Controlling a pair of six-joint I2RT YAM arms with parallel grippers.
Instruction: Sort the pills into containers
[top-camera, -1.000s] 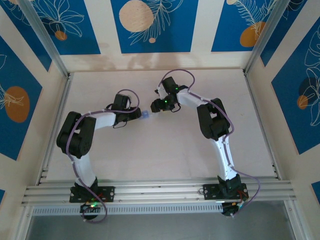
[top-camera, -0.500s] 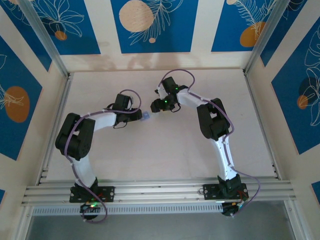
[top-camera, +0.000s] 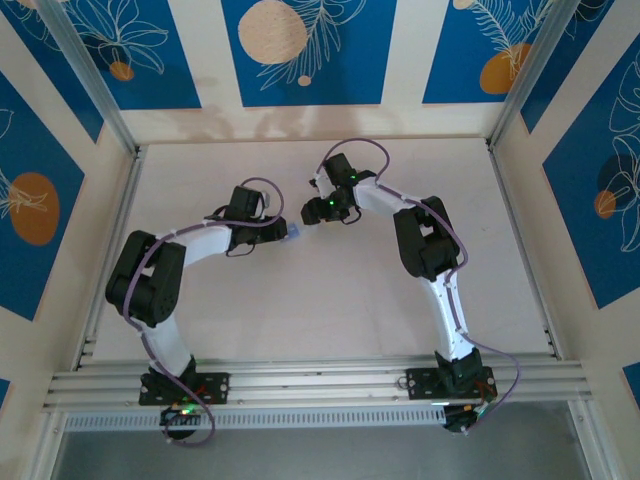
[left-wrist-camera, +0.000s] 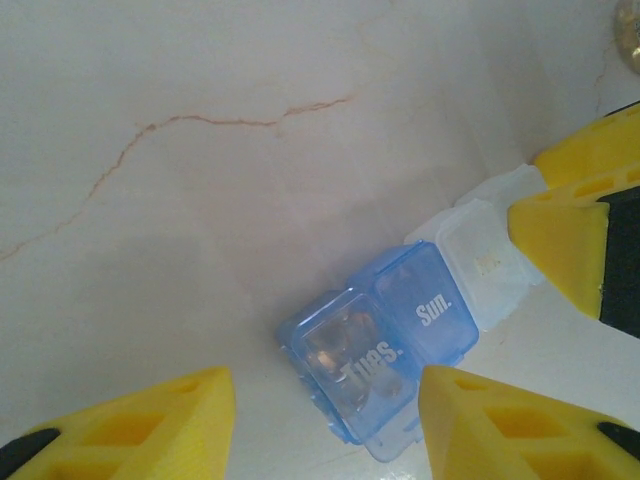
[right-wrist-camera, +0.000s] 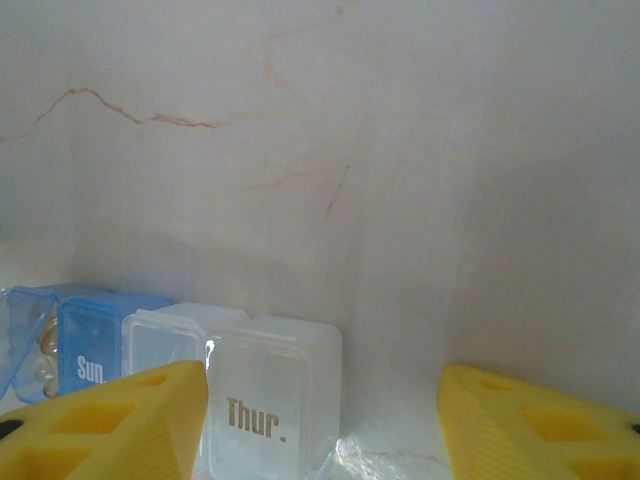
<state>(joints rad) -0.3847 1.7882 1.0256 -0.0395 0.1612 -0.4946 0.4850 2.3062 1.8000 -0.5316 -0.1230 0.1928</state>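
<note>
Left end effector (left-wrist-camera: 322, 388) open, empty, above pill box (left-wrist-camera: 400, 335) blue end; right end effector (right-wrist-camera: 322, 380) open at clear end. Risk: off-centre closing skids box across surface (left-wrist-camera: 200, 200)

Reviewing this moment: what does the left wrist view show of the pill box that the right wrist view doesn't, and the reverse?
Left wrist, not right wrist: the blue compartment marked "Tues." at the box's end, and a yellow finger of the other arm beside the clear compartments.
Right wrist, not left wrist: the clear compartment marked "Thur.", and tan pills made out through blue plastic at the left edge.
Both: the pill box, its blue "Sun." compartment, and the pale veined table.
</note>
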